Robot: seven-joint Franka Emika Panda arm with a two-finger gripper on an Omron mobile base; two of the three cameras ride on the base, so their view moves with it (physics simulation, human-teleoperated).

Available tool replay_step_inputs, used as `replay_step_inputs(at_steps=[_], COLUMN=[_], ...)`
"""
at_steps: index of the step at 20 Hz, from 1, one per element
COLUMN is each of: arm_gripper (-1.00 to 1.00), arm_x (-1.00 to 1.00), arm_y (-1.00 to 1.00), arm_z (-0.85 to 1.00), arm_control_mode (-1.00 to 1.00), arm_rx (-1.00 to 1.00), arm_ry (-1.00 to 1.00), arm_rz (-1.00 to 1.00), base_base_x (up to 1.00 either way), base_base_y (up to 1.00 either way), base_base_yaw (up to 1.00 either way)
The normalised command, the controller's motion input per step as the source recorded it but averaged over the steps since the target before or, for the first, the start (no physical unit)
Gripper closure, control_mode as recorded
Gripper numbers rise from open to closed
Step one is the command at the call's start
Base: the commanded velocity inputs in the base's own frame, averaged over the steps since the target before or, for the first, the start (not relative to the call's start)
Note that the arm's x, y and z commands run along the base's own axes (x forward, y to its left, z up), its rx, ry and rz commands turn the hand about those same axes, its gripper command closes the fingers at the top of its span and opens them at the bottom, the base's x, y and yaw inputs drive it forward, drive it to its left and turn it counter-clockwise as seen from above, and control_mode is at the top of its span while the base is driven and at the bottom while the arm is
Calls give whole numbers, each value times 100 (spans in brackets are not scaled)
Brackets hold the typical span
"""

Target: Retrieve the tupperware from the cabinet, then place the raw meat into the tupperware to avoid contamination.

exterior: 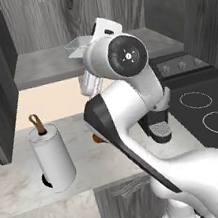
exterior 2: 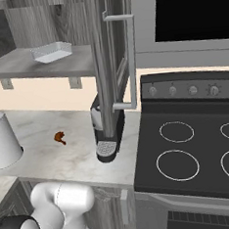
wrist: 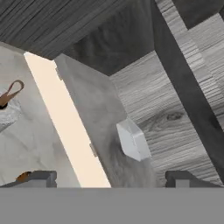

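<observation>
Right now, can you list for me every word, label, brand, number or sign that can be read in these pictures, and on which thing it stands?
None: no readable text in any view.
Stove knobs: faint marks around them, too small to read.
Paper-towel roll, tupperware, cabinet and coffee machine: no label or brand visible.

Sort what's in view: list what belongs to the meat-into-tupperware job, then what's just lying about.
Belongs to the job:
- shallow translucent whitish plastic tupperware on the shelf
- tiny brown-orange raw meat piece on the marble counter
- grey wood-grain wall cabinet, open
- open two-finger gripper

Just lying about:
- white paper-towel roll
- black coffee machine
- black stove
</observation>
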Motion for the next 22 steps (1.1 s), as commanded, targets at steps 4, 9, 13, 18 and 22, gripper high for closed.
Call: replay_step_inputs(at_steps=[4,9,13,18,22], arm_gripper=[-100,-100,-100,-100,-100], arm_x=[0,13,27,41,47], arm_y=[-31,-22,-6,-9,-14], arm_z=[1,0,-9,-15,-28], arm_control_mode=[-100,-100,-100,-100,-100], arm_rx=[10,10,9,9,7], arm_ry=[28,22,12,8,3], arm_rz=[-20,-12,-5,-2,0], base_base_x=[0,0,0,0,0], base_base_y=[0,0,0,0,0], base_base_yaw=[0,0,0,0,0])
